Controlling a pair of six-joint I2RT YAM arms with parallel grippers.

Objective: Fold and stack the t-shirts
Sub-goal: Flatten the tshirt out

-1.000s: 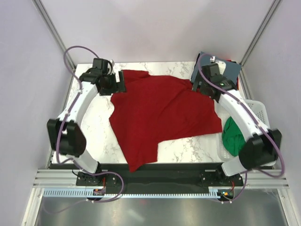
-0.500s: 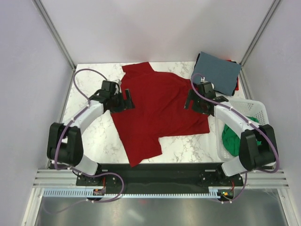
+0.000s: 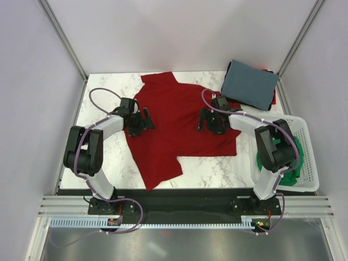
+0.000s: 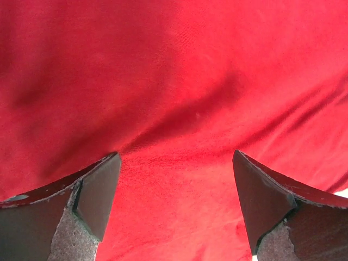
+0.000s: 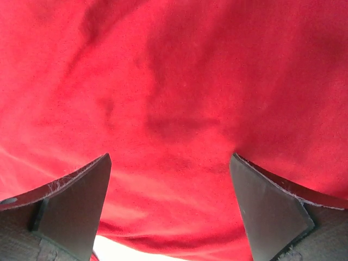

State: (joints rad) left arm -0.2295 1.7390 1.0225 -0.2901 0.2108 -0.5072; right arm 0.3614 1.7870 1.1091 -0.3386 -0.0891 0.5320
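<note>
A bright red t-shirt lies spread on the marble table, part folded, one end reaching the near edge. It fills the left wrist view and the right wrist view. My left gripper is open, low over the shirt's left edge. My right gripper is open, low over the shirt's right part. A folded slate-blue t-shirt lies at the back right on a darker one. A green t-shirt sits in the white basket, partly hidden by my right arm.
The white slatted basket stands at the table's right edge. Bare marble table shows to the left of the red shirt and along the near edge. Metal frame posts rise at the back corners.
Both grippers have moved down low over the red shirt. The shirt now looks narrower, and both grippers are open over it.
</note>
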